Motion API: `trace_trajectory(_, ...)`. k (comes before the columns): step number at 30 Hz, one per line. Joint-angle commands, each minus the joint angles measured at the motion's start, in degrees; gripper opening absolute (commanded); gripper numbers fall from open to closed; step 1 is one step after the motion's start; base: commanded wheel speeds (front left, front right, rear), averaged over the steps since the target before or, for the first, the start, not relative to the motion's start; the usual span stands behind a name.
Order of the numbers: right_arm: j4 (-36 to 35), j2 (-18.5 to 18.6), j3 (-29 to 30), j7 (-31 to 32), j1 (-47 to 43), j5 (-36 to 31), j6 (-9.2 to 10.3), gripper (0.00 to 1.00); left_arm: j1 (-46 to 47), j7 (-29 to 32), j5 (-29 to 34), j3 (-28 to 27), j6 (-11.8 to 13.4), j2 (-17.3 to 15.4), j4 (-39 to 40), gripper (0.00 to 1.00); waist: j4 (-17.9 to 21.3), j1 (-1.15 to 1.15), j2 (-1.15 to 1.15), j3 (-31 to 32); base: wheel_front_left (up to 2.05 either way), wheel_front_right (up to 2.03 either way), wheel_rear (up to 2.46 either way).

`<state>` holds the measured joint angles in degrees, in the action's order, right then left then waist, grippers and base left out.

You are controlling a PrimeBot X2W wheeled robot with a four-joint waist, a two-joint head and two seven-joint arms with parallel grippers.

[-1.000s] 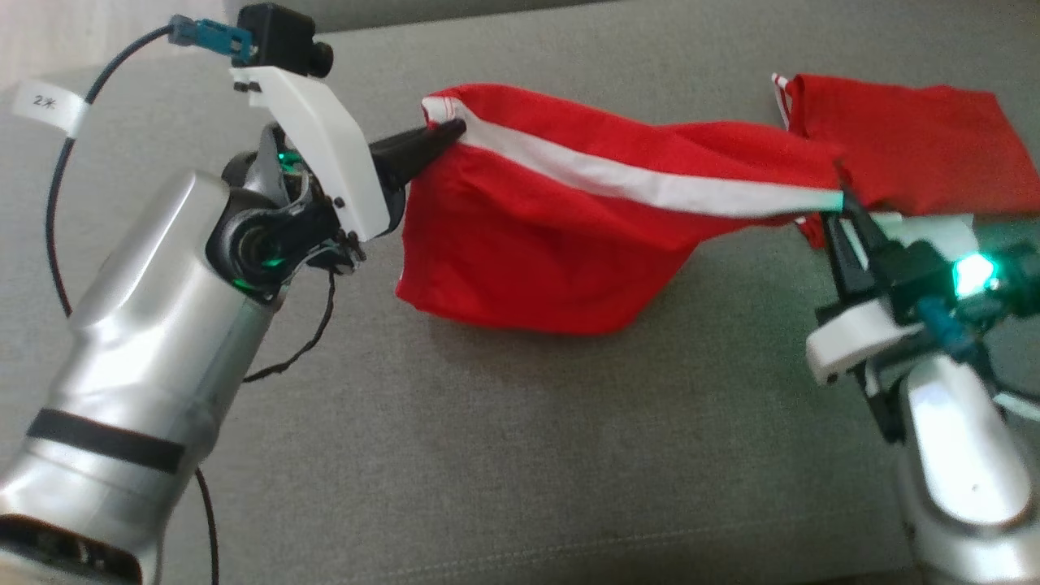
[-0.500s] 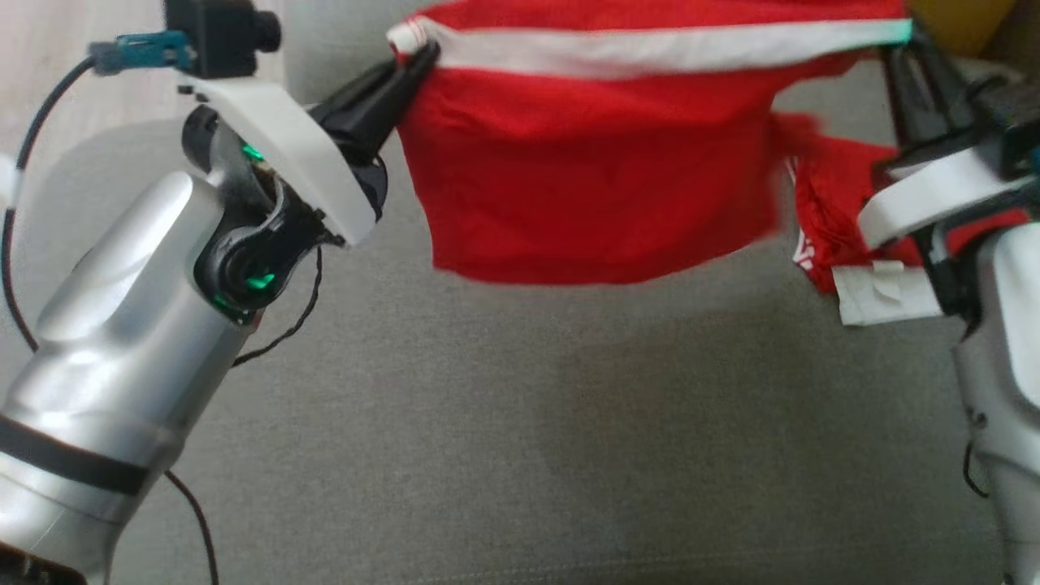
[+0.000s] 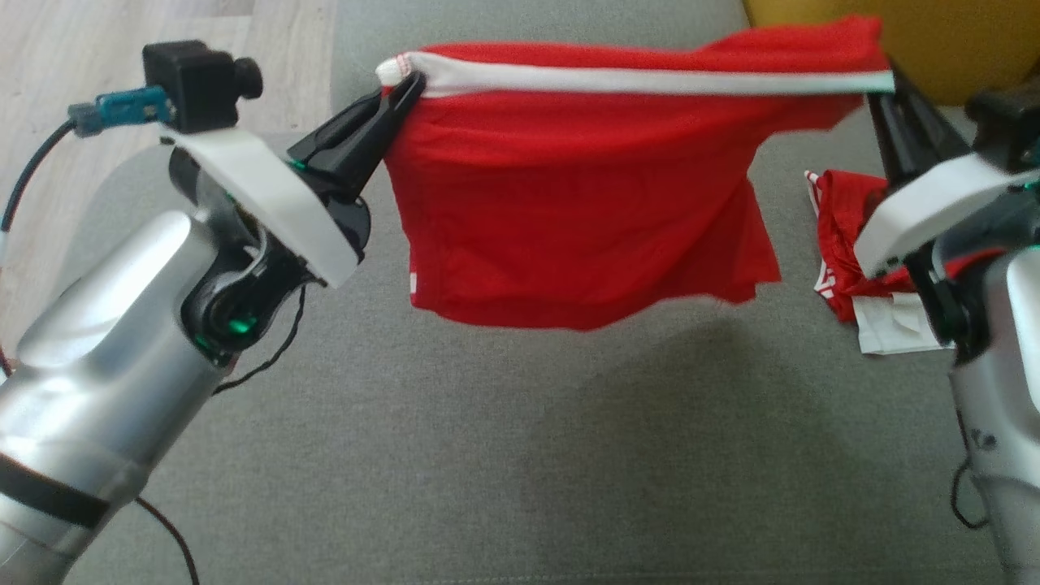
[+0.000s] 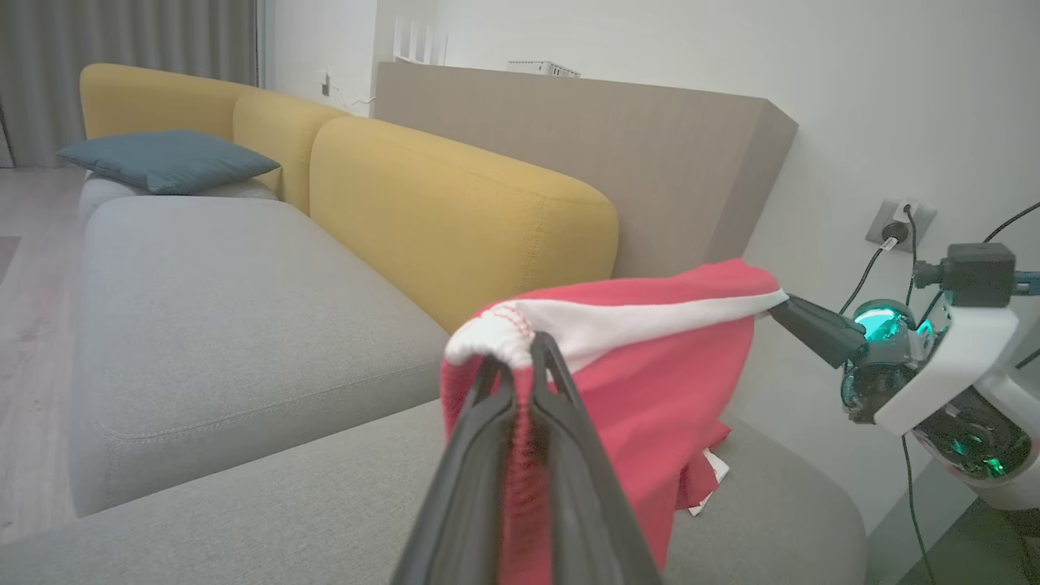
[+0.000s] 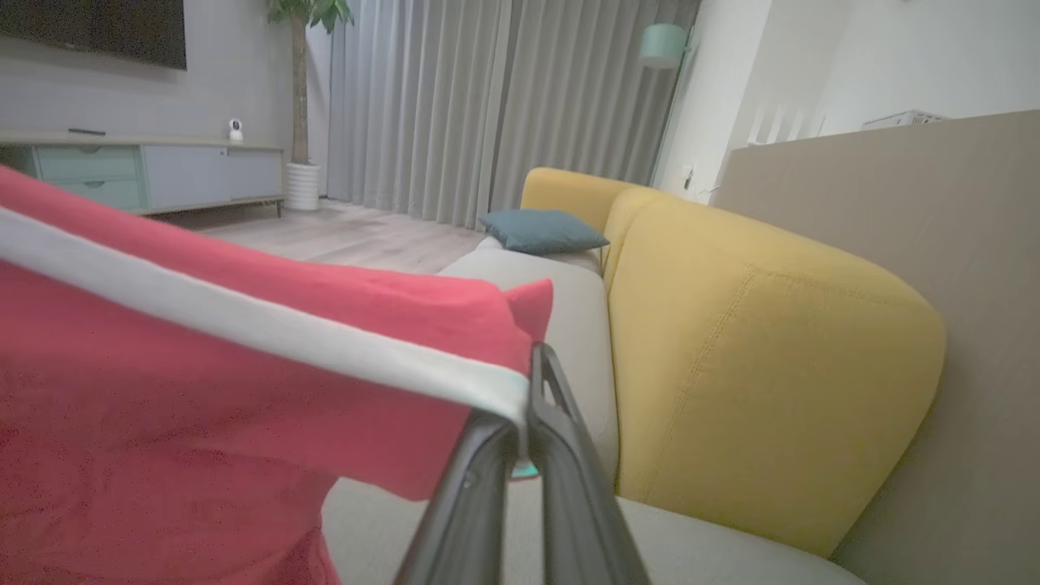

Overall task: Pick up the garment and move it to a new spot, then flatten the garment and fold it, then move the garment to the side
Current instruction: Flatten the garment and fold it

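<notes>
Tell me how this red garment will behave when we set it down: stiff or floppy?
Probably floppy: the red garment hangs in loose folds below its white band, pulled taut between the left gripper and the right gripper. Likely light: the band barely sags. It may bunch on the grey sofa seat unless lowered stretched.

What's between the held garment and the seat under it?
Nothing visible. The garment hangs stretched between the left gripper and right gripper, both shut on its white edge, above the grey seat. A red heap lies on the seat near the right gripper, beside the hanging part.
</notes>
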<state>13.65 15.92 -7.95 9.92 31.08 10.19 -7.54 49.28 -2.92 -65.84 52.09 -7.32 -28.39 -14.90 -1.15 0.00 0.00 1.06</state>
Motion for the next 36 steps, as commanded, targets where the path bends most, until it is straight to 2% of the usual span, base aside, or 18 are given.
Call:
trace_trajectory(1,-2.4,1.5,-0.8,1.6,0.5,1.0,0.05,0.0,2.1,-1.1,-0.9,-2.4,-0.2,-2.9,1.4,0.0,-0.3,0.0,0.0,0.3,0.0,0.0,0.0)
trace_trajectory(5,-3.6,3.0,-2.1,5.0,-1.6,2.9,0.05,0.0,1.0,-2.2,-1.8,-1.8,-0.2,-3.7,2.1,0.0,-0.6,0.0,0.0,0.7,0.0,0.0,0.0)
trace_trajectory(13,-9.7,8.4,-4.5,16.7,-5.9,7.2,0.05,0.0,-0.3,-3.9,-2.4,-1.6,-0.1,-6.1,4.7,0.0,-1.4,0.0,0.0,0.1,0.0,0.0,0.0)
trace_trajectory(17,-12.7,11.1,-6.2,21.5,-2.9,8.5,0.05,0.0,2.3,-2.8,-1.8,-2.2,0.4,-6.7,4.4,0.0,-1.2,0.0,0.0,-3.1,0.0,0.0,0.0)
trace_trajectory(21,-12.5,13.4,-9.4,23.7,4.5,9.1,0.05,0.0,7.3,-0.9,-1.5,-3.1,0.5,-5.9,1.8,0.0,-1.0,0.0,0.0,-8.4,0.0,0.0,0.0)
trace_trajectory(27,-3.1,13.5,-16.9,24.3,22.2,13.4,0.05,0.0,18.2,0.7,0.2,-4.4,0.3,-3.2,-7.0,0.0,-0.7,0.0,0.0,-17.2,0.0,0.0,0.0)
trace_trajectory(28,1.8,13.4,-19.1,22.6,29.2,12.9,0.05,0.0,22.1,0.0,1.3,-4.7,0.2,-1.9,-10.8,0.0,-0.8,0.0,0.0,-19.3,0.0,0.0,0.0)
trace_trajectory(31,9.8,11.9,-20.3,17.0,39.0,10.2,0.05,0.0,27.9,-3.2,3.3,-5.9,0.1,-0.1,-16.9,0.0,-0.9,0.0,0.0,-22.0,0.0,0.0,0.0)
trace_trajectory(36,22.5,6.4,-17.8,4.1,49.0,3.6,0.05,0.0,35.0,-10.1,6.5,-7.6,0.0,2.6,-24.6,0.0,-0.4,0.0,0.0,-25.0,0.0,0.0,0.0)
